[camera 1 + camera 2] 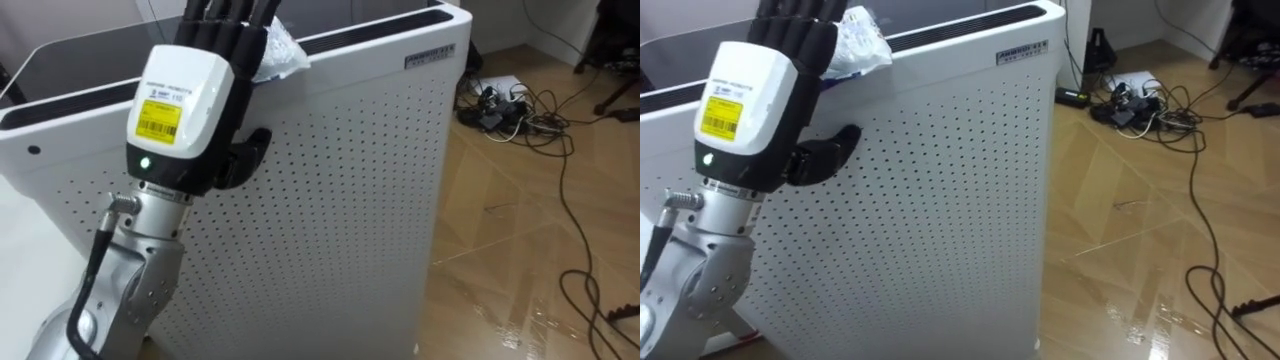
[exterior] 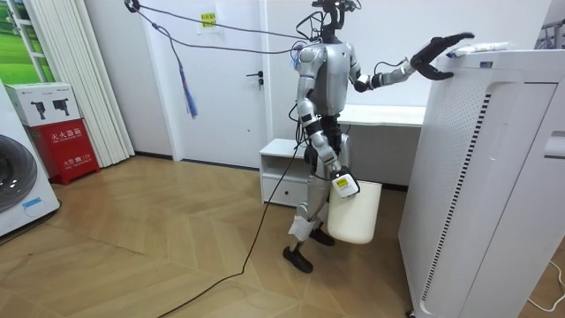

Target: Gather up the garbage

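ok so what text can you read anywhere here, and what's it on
Little reads clearly.
Yellow sticker on the left hand: print too small to read.
Plate on the white unit: blurred.
Red box: 灭火器箱, with 火警119 below.
Yellow sign on or above the door: unreadable.

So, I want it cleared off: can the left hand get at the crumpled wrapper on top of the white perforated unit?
Probably yes: the left hand is raised at the top edge of the unit, right beside the wrapper, with nothing between them.
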Controlling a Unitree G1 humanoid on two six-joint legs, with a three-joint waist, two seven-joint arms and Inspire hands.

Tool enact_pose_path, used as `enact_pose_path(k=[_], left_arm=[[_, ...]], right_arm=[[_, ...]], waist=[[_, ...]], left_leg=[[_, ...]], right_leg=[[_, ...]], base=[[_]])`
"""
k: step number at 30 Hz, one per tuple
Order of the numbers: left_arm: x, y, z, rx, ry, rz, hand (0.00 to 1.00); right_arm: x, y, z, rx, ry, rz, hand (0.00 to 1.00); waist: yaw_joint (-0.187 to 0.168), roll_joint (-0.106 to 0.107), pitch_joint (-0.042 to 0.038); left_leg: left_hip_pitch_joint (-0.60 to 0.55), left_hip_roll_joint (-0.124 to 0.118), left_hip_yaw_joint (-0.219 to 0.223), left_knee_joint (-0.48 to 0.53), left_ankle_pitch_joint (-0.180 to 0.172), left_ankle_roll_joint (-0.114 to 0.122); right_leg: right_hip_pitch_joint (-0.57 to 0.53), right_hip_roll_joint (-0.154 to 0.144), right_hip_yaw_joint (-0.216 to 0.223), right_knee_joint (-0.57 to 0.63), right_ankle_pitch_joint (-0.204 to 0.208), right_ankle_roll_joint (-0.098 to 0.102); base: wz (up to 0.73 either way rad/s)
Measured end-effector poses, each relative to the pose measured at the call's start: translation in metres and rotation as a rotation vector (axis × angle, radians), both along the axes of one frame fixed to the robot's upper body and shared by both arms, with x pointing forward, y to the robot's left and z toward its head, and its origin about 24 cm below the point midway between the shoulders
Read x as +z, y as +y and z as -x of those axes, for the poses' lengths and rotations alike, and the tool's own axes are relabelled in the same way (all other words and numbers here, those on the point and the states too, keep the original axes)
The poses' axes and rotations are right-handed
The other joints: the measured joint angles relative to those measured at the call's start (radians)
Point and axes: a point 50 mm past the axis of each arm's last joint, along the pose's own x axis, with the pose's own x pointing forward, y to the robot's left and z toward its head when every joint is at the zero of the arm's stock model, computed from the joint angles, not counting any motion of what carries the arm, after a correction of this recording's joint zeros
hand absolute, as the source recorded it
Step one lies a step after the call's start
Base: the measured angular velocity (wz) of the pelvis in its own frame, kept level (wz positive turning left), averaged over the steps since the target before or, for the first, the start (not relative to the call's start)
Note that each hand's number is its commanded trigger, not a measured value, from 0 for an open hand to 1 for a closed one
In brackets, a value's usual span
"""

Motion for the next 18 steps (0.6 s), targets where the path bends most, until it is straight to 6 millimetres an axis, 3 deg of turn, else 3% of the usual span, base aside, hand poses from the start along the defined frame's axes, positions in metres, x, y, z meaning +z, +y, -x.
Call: enact_pose_path(k=[8, 18], left_arm=[[0.017, 0.004, -0.008, 0.033, -0.013, 0.045, 1.0], [0.022, 0.011, -0.013, 0.071, 0.015, 0.028, 1.0]], right_arm=[[0.0, -0.002, 0.0, -0.012, 0.013, 0.009, 1.0], [0.008, -0.007, -0.01, 0.0, -0.018, 0.043, 1.0]], waist=[[0.002, 0.0, -0.0008], [-0.001, -0.005, 0.0025]], left_leg=[[0.014, 0.006, 0.021, -0.005, 0.0, 0.0], [0.025, 0.014, 0.026, -0.015, 0.005, -0.008]], right_leg=[[0.007, 0.003, 0.007, 0.0, 0.001, -0.002], [0.014, 0.011, 0.012, 0.0, 0.005, -0.008]], base=[[-0.06], [-0.02]])
